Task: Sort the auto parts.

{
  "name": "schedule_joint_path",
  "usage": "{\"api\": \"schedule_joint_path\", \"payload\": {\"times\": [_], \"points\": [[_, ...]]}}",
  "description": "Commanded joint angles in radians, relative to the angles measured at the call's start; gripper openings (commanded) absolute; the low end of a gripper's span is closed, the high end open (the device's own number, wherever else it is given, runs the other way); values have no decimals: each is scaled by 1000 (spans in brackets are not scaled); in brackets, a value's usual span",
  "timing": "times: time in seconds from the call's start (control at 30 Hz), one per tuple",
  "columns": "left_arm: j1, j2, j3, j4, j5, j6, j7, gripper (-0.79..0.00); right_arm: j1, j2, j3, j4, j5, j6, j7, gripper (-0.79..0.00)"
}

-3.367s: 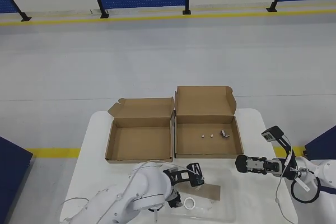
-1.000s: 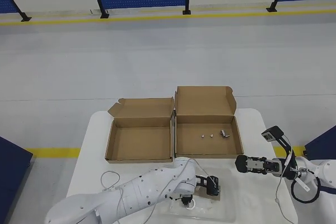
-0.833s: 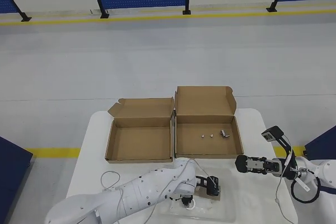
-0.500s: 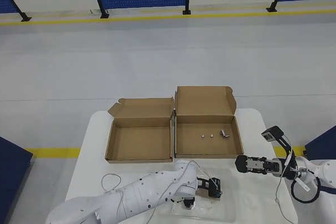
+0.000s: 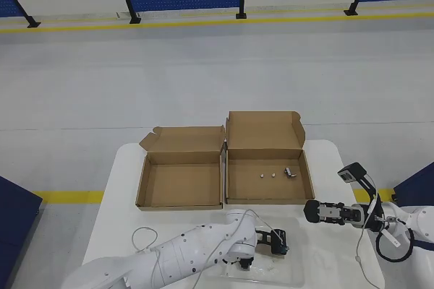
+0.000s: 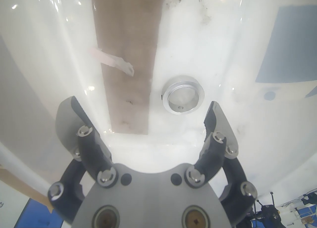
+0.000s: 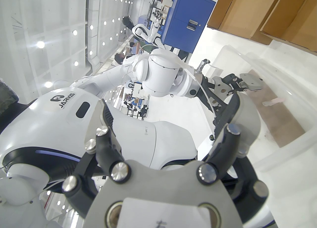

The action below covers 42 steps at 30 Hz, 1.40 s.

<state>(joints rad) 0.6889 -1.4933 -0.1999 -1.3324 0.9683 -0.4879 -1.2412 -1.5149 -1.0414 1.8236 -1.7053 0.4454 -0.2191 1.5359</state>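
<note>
Two cardboard boxes stand side by side, touching, mid-frame in the top view, flaps up at the far side. The left box [image 5: 179,184] lies towards the table's [image 5: 116,217] left edge. The right box [image 5: 269,180] holds three small parts [image 5: 273,174] in a row midway between its near and far walls.

A clear tray [image 5: 293,273] sits at the lower centre, by the table's near edge. In it lie one metal ring [image 6: 183,95], one pale clip [image 6: 112,62] and one brown card strip [image 6: 126,28]. The clip rests across the strip and the ring lies just beside the strip's edge.

The left gripper [image 6: 143,102] hangs over the tray, jaws spread wide and holding nothing, with the ring nearer one finger.

The right gripper [image 7: 173,100] is at the lower right of the top view, beside the tray and clear of the boxes. It is wide open and holds nothing.
</note>
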Motion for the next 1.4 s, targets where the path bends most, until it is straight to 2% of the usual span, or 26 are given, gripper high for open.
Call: {"api": "schedule_joint_path", "payload": {"times": [0.0,0.07,0.1,0.13,0.27,0.7,1.27,1.37], "points": [[3,-1,-1,3,5,-5,-2,0,0,0,0,0,0,0,0,0],[4,-2,-1,10,13,-13,-1,-339,0,0,0,0,0,0,0,0],[5,-3,-2,12,15,-15,0,-400,0,0,0,0,0,0,0,0],[6,-4,-3,14,17,-17,0,-419,0,0,0,0,0,0,0,0],[10,-7,-8,19,18,-22,-3,-465,0,0,0,0,0,0,0,0],[18,-20,-15,40,10,-57,-22,-508,0,0,0,0,0,0,0,0],[-8,-31,30,73,-30,-75,-16,-514,0,0,0,0,0,0,0,0],[-7,-33,30,79,-29,-77,-14,-566,0,0,0,0,0,0,0,0]]}}
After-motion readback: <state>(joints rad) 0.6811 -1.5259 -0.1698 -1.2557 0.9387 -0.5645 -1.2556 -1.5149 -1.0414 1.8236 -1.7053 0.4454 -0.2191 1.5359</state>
